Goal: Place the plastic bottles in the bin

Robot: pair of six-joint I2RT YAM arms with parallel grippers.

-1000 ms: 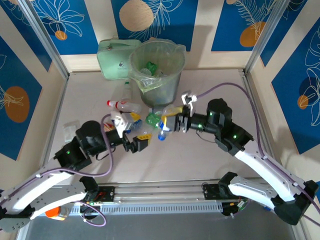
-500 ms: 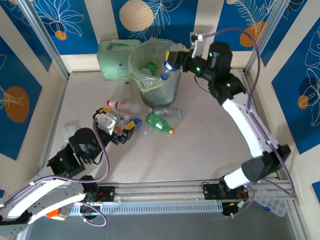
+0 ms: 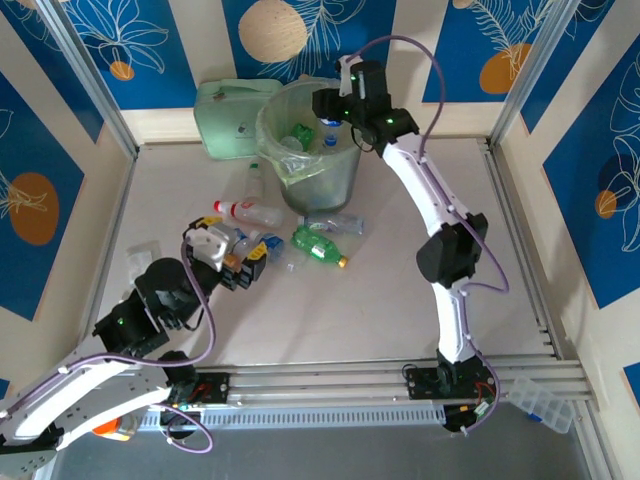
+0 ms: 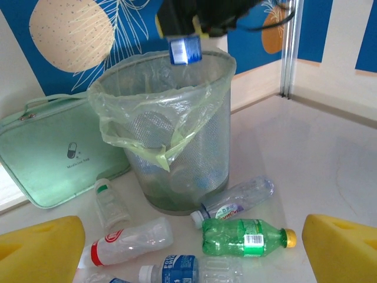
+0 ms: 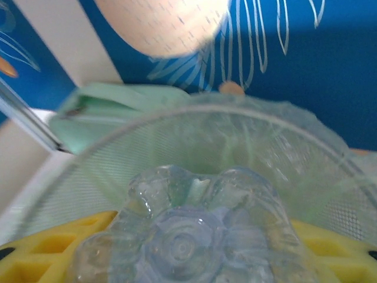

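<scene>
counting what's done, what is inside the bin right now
A green bottle and some clear bottles lie inside the bin. What lies deeper is covered by them and the bag liner, so the count cannot be told.

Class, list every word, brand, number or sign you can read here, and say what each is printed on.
No wording reads clearly.
Capsule sign, print beneath too small: green case.
Barcode, digits too small: green bottle.
Labels blurred: red-capped bottle, blue-labelled bottle, clear bottle, held bottle.
</scene>
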